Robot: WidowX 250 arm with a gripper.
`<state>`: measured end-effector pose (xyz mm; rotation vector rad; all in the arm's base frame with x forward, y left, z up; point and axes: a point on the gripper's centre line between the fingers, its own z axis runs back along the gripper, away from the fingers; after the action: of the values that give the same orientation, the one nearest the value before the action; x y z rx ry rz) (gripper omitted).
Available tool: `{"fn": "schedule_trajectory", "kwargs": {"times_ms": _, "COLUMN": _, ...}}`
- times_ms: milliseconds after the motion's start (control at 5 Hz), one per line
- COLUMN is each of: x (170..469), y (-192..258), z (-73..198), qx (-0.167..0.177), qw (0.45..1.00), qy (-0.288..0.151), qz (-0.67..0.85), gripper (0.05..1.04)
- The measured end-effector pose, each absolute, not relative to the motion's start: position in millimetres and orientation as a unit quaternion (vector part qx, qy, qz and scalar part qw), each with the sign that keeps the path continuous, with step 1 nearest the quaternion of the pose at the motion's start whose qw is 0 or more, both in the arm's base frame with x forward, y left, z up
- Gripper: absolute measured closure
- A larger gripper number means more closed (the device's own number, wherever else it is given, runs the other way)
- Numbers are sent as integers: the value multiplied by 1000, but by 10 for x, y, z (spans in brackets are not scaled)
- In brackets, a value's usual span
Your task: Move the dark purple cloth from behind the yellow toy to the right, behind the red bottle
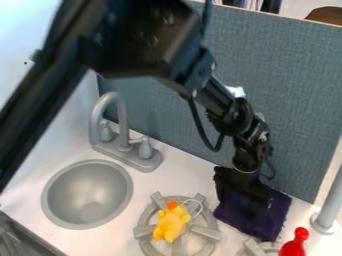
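Observation:
The black gripper (244, 192) hangs down at right of centre, close to the blue-grey back panel. It is over the upper left part of a dark purple cloth (272, 220) lying on the white counter, and it hides some of that cloth. Whether it touches or holds the cloth is unclear. Left of the cloth, a yellow toy with an orange part (172, 222) rests on a grey burner (148, 216).
A round grey sink (87, 195) sits at the left, with a grey faucet (124, 132) behind it. At the lower right are a red object (294, 244), part of a second burner (255, 247) and a grey post (329, 210). The blue-grey panel (294, 100) stands along the back.

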<state>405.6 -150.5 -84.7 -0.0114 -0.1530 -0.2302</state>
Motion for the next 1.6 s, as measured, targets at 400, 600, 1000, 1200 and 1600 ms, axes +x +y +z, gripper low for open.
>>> {"fn": "schedule_trajectory", "kwargs": {"times_ms": 400, "x": 3822, "y": -1412, "z": 32, "qx": -36, "qw": 983, "qy": -150, "qz": -99, "gripper": 83}}
{"fn": "schedule_trajectory", "kwargs": {"times_ms": 600, "x": 3679, "y": -1429, "z": 245, "qx": -54, "qw": 981, "qy": -140, "qz": -123, "gripper": 83}}
{"fn": "schedule_trajectory", "kwargs": {"times_ms": 1000, "x": 3126, "y": -1655, "z": 344, "qx": -40, "qw": 977, "qy": -84, "qz": -190, "gripper": 83}}
{"fn": "schedule_trajectory", "kwargs": {"times_ms": 1200, "x": 2902, "y": -1776, "z": 446, "qx": -34, "qw": 971, "qy": -82, "qz": -220, "gripper": 83}}
{"fn": "schedule_trajectory", "kwargs": {"times_ms": 1600, "x": 2744, "y": -1783, "z": 526, "qx": 8, "qw": 976, "qy": -37, "qz": -215, "gripper": 83}}
